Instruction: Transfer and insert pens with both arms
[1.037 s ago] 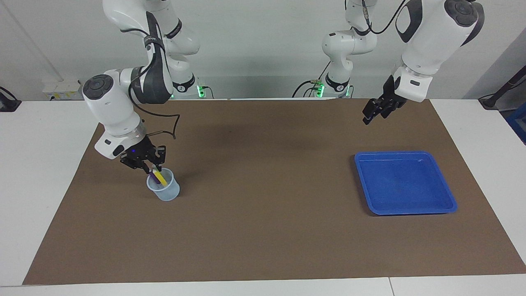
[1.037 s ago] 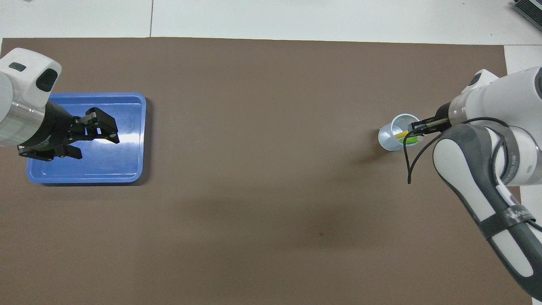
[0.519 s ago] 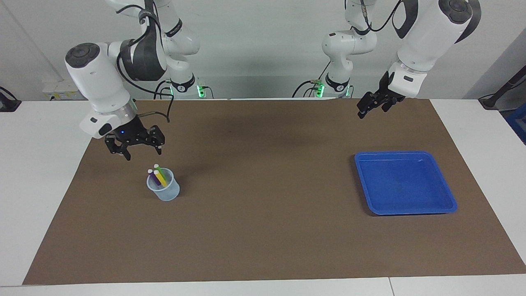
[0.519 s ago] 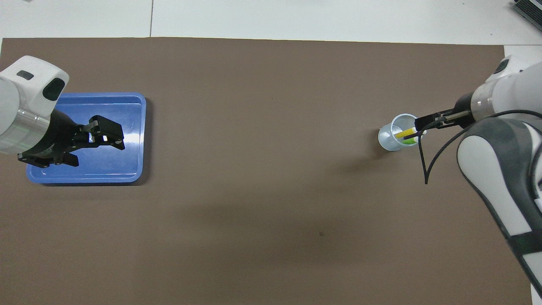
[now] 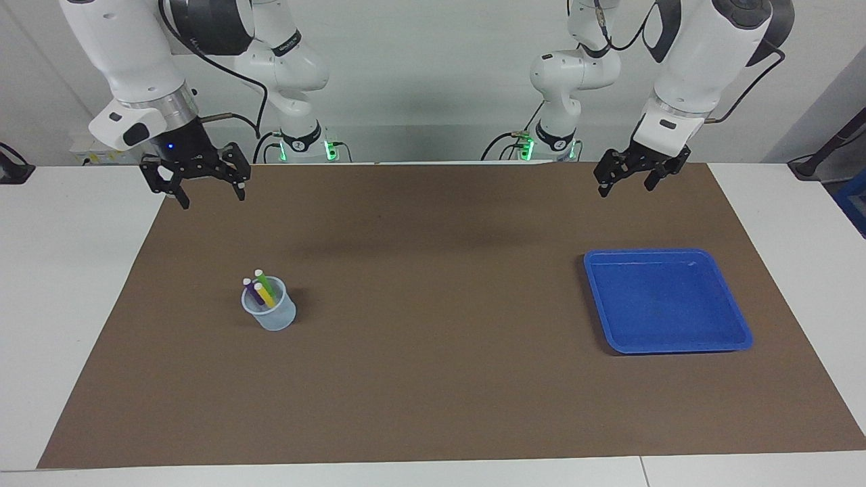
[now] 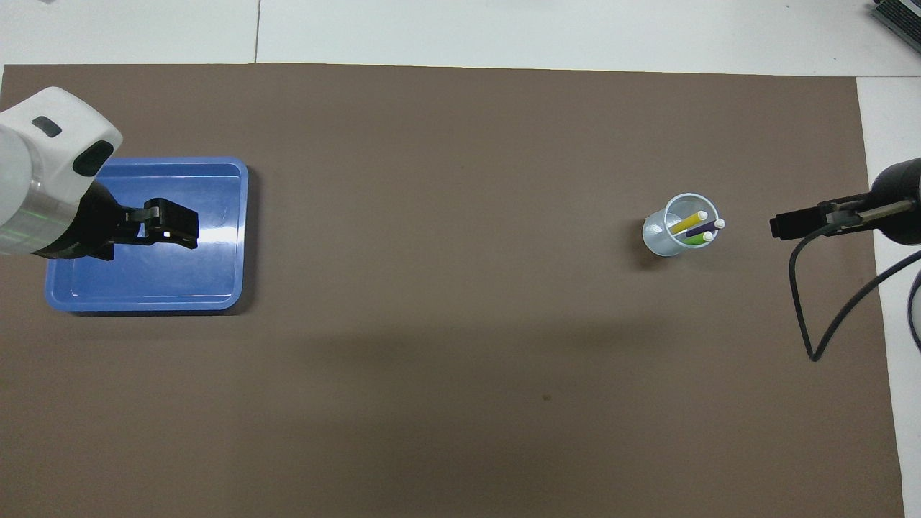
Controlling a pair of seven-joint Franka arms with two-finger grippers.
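Brown mat [image 5: 433,379]: facing view shows both hands' open fingers; overhead doesn't.

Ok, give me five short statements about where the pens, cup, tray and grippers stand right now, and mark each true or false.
1. All three pens stand in the clear cup. True.
2. The blue tray holds one pen. False: nothing lies in it.
3. The right gripper grips the yellow pen. False: it hangs open above the brown mat, holding nothing.
4. The left gripper is open. True.
5. The cup lies tipped over. False: it stands upright.
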